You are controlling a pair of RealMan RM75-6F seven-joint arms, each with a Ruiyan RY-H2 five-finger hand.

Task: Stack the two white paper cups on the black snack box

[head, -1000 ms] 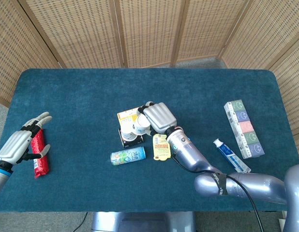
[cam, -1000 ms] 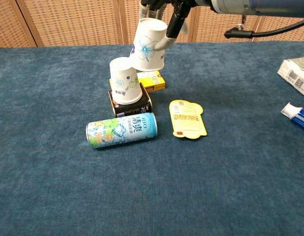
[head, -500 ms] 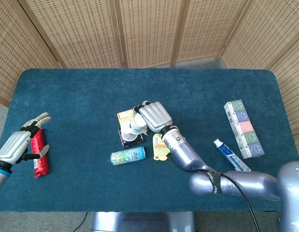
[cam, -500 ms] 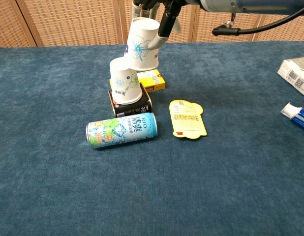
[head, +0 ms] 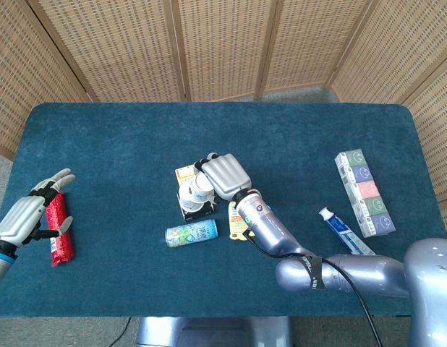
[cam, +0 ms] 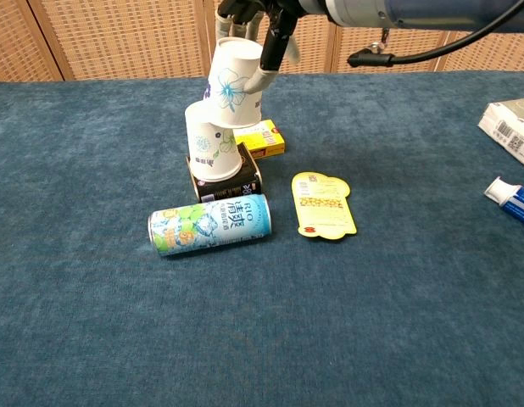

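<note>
Lying nearest the front edge of the blue-carpeted table (cam: 92, 339), a green drink can (cam: 209, 224) rests on its side, with a flat yellow card (cam: 323, 203) just to its right. Directly behind the can sits the black snack box (cam: 225, 181), and one white paper cup (cam: 213, 141) stands upside down on top of it. A second white paper cup (cam: 233, 83), also inverted but tilted, is held above and slightly right of the first, its lower rim overlapping the standing cup's top; whether the two touch cannot be told. The right hand (head: 225, 176) grips this raised cup from the right, fingers (cam: 269, 58) curled around its upper part. A yellow box (cam: 264, 138) lies just behind the snack box. Toward the right edge, a toothpaste tube (head: 345, 233) lies near the front, and a long box of coloured squares (head: 364, 191) lies further back. At the left edge, the left hand (head: 24, 217) hovers over a red packet (head: 58, 230), fingers spread apart and holding nothing. Wicker screens (head: 223, 43) stand beyond the far edge.
</note>
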